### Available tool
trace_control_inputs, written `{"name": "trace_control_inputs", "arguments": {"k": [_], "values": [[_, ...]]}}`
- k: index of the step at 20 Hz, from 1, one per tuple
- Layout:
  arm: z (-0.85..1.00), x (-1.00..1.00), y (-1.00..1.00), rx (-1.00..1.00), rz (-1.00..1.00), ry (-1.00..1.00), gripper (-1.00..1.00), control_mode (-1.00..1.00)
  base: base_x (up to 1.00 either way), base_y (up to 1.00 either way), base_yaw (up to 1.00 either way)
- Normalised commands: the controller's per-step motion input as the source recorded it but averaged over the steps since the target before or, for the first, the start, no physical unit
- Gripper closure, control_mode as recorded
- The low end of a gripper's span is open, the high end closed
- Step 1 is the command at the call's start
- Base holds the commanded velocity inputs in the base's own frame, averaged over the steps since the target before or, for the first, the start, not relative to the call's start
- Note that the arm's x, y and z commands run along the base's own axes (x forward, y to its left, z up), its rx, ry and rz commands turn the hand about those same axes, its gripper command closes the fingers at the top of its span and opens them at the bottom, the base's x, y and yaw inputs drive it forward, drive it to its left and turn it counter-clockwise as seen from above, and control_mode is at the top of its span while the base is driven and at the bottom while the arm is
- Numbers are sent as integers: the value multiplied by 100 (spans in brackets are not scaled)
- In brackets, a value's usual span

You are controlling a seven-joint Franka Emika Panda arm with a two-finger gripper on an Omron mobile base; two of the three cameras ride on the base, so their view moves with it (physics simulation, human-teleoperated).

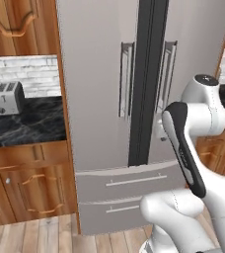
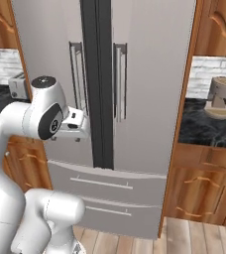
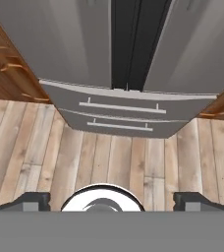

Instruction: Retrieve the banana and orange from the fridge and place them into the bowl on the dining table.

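Tool (image 3: 112,202): spread wide, nothing held, fingertips (image 3: 33,201) seen low in the hand view above the plank floor (image 3: 133,167).
Fridge (image 1: 104,89): centre frame, both doors shut, bar handles (image 1: 126,79) either side of the dark seam, two drawers (image 1: 129,182) below.
Worktop (image 1: 25,123): black, left of frame, toaster (image 1: 7,97) carried on it.
Coffee machine (image 2: 221,97): seen right of frame in the right base view.

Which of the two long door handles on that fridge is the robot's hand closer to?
The left door's handle. The open gripper sits right beside its lower end, while the right door's handle lies across the dark centre seam of the fridge.
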Motion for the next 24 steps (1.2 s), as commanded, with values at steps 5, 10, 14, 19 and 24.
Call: {"name": "trace_control_inputs", "arguments": {"k": [5,10,14,19,24], "values": [[0,0,0,0,0,0,-100,100,-21,-3,0],[0,8,4,0,0,-7,-100,-100,0,0,0],[0,51,21,0,0,-26,-100,-100,0,0,0],[0,68,32,0,0,-13,-100,-100,0,0,0],[0,31,2,0,2,-2,-100,-100,0,0,0]]}}
